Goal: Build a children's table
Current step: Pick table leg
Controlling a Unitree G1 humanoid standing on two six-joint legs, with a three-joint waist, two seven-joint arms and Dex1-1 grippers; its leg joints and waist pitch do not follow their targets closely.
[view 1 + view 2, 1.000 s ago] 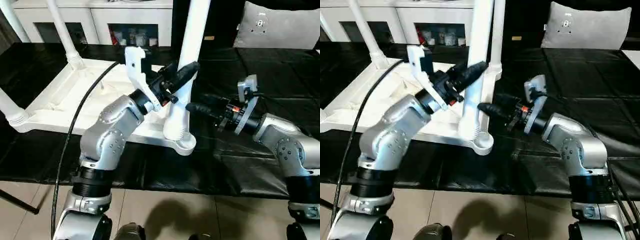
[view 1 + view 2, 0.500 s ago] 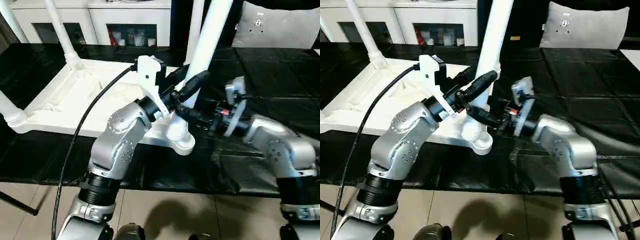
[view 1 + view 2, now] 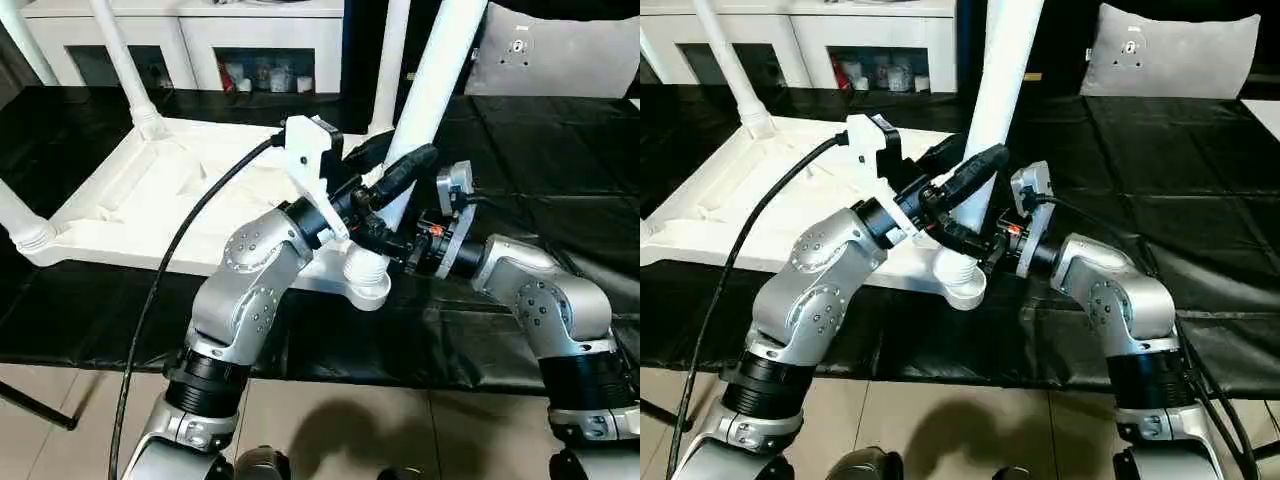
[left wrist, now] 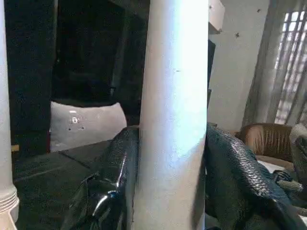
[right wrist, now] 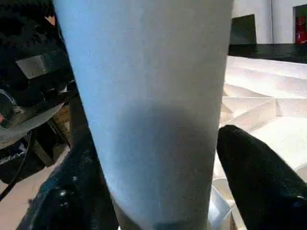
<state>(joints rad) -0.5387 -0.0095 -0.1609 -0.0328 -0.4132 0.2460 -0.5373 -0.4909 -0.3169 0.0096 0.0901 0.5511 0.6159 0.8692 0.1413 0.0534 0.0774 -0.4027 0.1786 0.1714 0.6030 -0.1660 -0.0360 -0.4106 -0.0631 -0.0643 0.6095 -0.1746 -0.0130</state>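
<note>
The white children's table [image 3: 150,200] lay upside down on the black tabletop [image 3: 560,170], its ribbed underside facing up, with 3 tubular legs standing in its corner sockets and a 4th leg [image 3: 425,100] tilted at the near corner socket [image 3: 368,285]. That leg leaned away from the table, its lower end sitting in or on the socket; how deep it sat could not be told. The left gripper [image 3: 385,185] held the leg a little above the socket, and in the left wrist view 1 black finger [image 4: 108,187] pressed on each side of the tube. The right gripper [image 3: 385,240] held the same leg lower down, just under the left fingers, its 2 fingertips [image 5: 259,182] flanking the tube in the right wrist view. Behind the table stood a white cabinet [image 3: 190,40] and a grey cushion [image 3: 560,50].
</note>
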